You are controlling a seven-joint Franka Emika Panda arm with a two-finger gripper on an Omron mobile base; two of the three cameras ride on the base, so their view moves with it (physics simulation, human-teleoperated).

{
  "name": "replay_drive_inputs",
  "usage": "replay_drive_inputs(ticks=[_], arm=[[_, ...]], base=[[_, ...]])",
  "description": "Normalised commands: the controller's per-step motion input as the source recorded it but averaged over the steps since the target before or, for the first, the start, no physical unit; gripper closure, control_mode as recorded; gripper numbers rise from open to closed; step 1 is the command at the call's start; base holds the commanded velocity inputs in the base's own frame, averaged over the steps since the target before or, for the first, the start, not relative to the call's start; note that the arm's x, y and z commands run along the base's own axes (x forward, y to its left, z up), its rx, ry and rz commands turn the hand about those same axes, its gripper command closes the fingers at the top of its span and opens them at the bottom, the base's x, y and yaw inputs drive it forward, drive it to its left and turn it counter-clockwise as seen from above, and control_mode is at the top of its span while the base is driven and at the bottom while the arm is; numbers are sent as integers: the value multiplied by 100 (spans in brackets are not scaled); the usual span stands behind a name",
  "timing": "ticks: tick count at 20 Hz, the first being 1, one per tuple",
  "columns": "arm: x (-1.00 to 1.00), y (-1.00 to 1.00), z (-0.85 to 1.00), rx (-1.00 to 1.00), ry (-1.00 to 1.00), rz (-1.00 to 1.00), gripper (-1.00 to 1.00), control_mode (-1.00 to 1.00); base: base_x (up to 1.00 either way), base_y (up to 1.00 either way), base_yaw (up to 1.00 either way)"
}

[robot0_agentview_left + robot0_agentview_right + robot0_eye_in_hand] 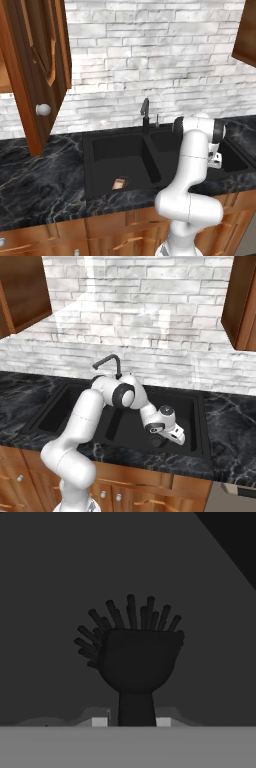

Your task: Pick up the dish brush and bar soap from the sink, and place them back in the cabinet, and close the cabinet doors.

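In the hand view the dish brush (137,657) fills the middle, its dark head and bristles pointing away from me on the black basin floor. My gripper (131,722) is open around its thin handle, a pale pad (99,722) close on each side. From the right base view the gripper (176,437) sits low in the right basin of the sink (200,401). The pinkish bar soap (119,183) lies by the drain of the left basin of the sink (95,137). A cabinet door (35,65) with a round knob stands open at upper left.
The dark faucet (145,112) rises behind the divider between the basins. Black marble counter (35,185) runs either side of the sink. Another wooden wall cabinet (242,301) hangs at upper right. Lower drawers line the front.
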Motion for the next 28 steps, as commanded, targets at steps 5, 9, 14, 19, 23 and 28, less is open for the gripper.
replay_drive_inputs(ticks=[5,9,14,19,23,28], arm=[[0,0,15,0,0,1,100,-100],[0,-12,44,1,-2,0,100,-100],[-4,-3,58,0,-6,2,100,-100],[-6,0,68,0,-5,3,100,-100],[-11,0,75,0,-3,7,100,-100],[-18,0,76,0,-1,7,100,-100]], base=[[0,0,0],[0,0,0],[0,0,0],[0,0,0],[0,0,0],[0,0,0]])
